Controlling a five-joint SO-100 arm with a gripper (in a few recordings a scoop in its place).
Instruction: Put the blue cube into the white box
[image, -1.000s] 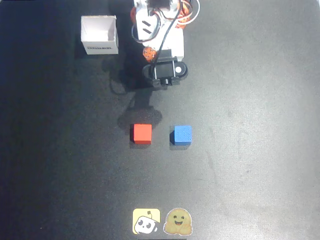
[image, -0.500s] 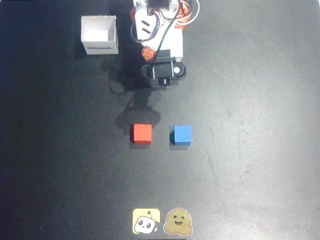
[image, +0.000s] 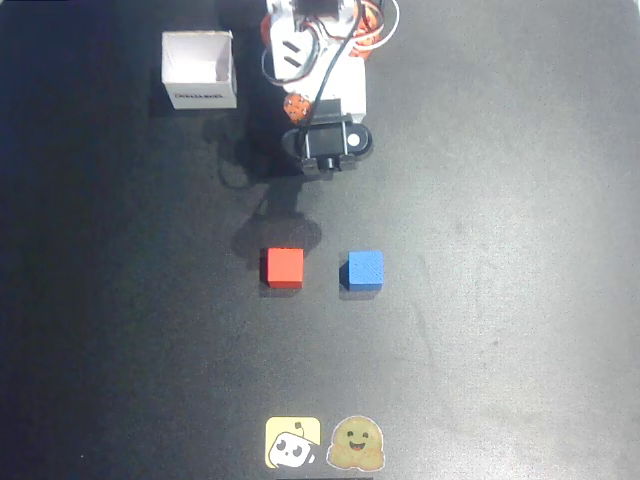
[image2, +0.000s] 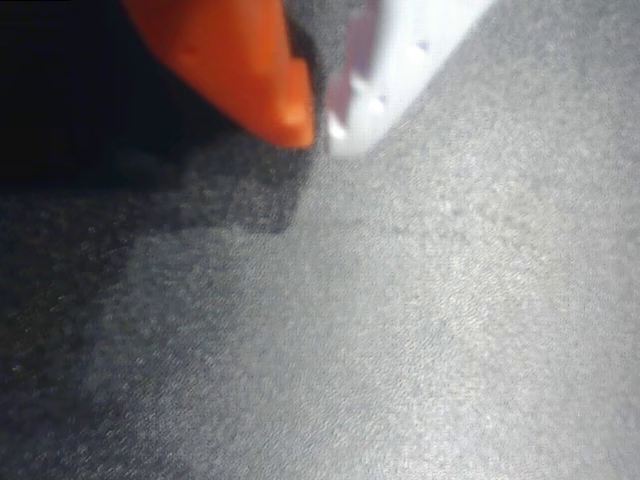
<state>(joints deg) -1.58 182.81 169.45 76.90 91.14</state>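
Resting untouched beside the red cube (image: 283, 266), the blue cube (image: 363, 270) looked light, rigid, matte, best pinched across opposite flat faces; gripper (image2: 318, 128) clenched, empty.

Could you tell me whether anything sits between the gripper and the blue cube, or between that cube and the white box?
Nothing visible blocks the gripper from the blue cube. The red cube sits beside it, near the straight path to the white box.

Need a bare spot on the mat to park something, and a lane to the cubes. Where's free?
Free: the whole right side past the blue cube, and the left below the white box. The strip between the cubes and the stickers is bare too. Crowded: top centre around the arm. The claw is shut.
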